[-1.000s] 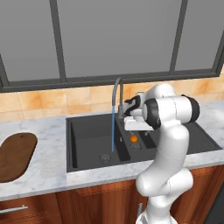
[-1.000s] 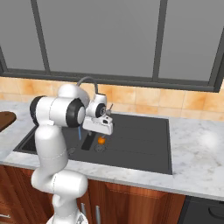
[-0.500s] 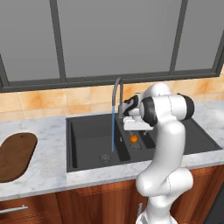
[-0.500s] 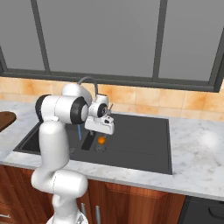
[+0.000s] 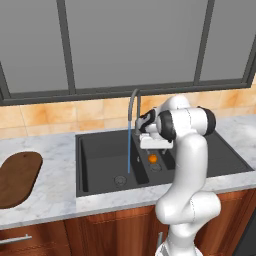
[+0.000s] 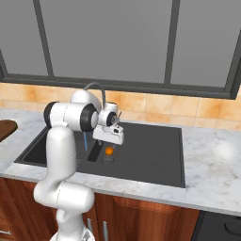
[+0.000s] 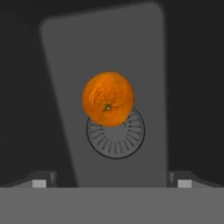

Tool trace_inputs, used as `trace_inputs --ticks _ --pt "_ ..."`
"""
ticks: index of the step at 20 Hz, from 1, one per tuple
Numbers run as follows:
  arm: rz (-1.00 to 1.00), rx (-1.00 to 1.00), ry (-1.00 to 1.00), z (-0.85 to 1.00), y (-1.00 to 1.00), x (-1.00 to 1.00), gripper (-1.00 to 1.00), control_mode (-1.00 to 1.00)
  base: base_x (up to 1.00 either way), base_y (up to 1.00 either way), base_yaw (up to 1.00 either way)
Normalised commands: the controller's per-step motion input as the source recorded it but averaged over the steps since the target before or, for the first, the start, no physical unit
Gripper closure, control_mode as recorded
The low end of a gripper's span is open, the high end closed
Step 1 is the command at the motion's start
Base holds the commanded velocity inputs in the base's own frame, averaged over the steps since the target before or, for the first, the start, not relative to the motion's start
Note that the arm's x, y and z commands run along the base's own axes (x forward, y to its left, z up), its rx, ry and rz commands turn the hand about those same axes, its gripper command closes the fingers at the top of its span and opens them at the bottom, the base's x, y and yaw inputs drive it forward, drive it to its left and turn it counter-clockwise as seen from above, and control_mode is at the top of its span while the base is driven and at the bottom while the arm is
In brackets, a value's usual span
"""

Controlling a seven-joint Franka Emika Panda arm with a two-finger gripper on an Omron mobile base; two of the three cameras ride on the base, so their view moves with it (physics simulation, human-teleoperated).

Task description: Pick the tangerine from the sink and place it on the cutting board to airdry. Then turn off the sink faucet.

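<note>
Jaws spread wide and empty, the gripper (image 7: 112, 183) hangs above the small basin of the sink (image 5: 100, 150), aimed straight down at the tangerine (image 7: 108, 99). The fruit rests on the rim of the basin's round drain (image 7: 116, 133), near the divider. Water runs from the sink faucet (image 5: 132, 107) into the large basin. The pick-up step appears in hand; next, a descent to bracket the fruit, then closing. The cutting board (image 5: 17, 177) waits at the counter's left end.

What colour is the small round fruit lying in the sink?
Bright orange: the small round tangerine with a green stem dot, clearest in the hand view.
</note>
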Motion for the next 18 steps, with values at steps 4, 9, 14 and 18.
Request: trace_inputs --ticks 4,9,14,18 --pt "0.0 0.0 0.01 -0.19 0.0 0.17 -1.0 -1.0 0.0 0.0 0.0" --pt "0.0 0.0 0.01 -0.2 0.0 0.14 -1.0 -1.0 0.0 0.0 0.0" --pt "0.0 0.0 0.0 -0.21 0.0 0.11 -1.0 -1.0 0.0 0.0 0.0" --pt "0.0 0.0 0.0 -0.2 0.0 0.04 -1.0 -1.0 0.0 0.0 0.0"
